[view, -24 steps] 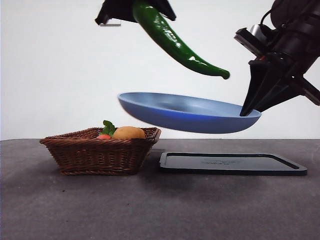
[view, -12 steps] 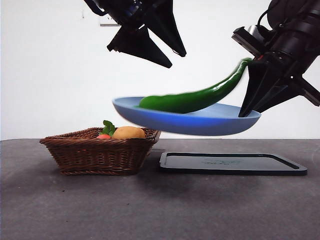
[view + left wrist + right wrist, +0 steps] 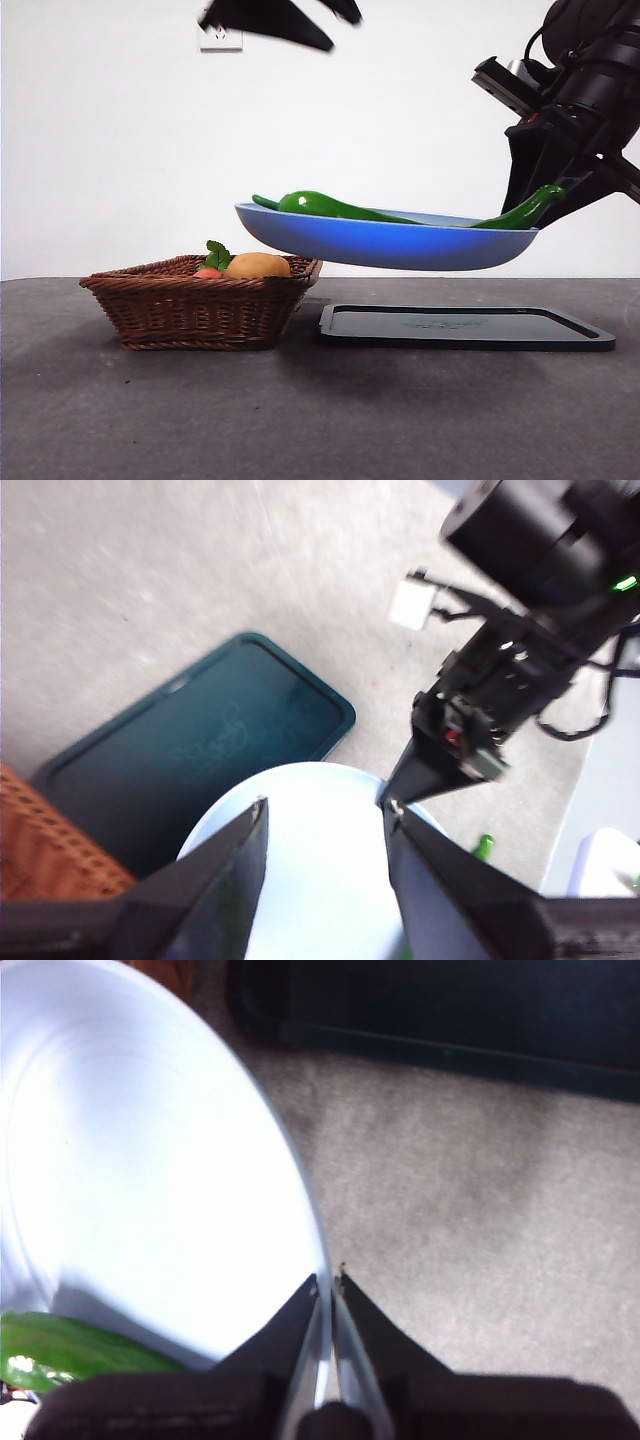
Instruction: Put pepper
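Right gripper [image 3: 327, 1285] pinched tight on the rim of the plate [image 3: 385, 244], holding it in the air above the tray [image 3: 465, 328]. Left gripper [image 3: 325, 820] wide apart, gripping nothing, high over the plate. Pepper [image 3: 400, 213] lying in the plate, tip over the rim. Basket [image 3: 200, 300] with fruit [image 3: 257, 266] beside the tray.

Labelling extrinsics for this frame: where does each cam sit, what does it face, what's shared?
Front view: low at table height, level across; blue plate held up with pepper on it, wicker basket, black tray.
Left wrist view: looks down past open left gripper onto plate and tray.
Right wrist view: along right gripper, shut on plate rim.
Shared: plate, tray, pepper.
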